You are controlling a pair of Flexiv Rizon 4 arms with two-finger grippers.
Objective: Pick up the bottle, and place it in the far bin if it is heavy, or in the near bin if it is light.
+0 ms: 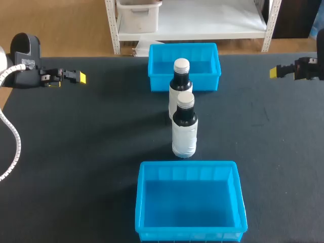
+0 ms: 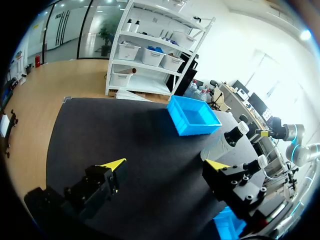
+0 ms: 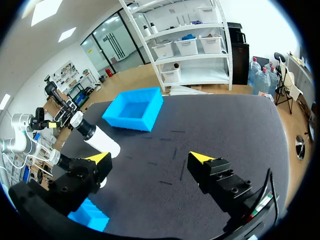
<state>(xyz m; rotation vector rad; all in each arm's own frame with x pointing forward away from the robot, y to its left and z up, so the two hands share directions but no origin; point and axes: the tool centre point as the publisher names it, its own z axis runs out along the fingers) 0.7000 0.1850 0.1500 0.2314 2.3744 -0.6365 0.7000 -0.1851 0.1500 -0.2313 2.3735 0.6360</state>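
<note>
step: pre-grasp | left pincer spread, empty | right pincer spread, empty | next: reach nearer bottle, clamp, judge weight

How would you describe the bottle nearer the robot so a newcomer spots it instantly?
On the dark table, two blue bins sit one behind the other, with two white-capped bottles upright between them. It is the bottle closer to the near bin; the other bottle stands behind it, by the far bin.

Blk table, wood floor, wht shelf unit behind, bright ceiling lts
</note>
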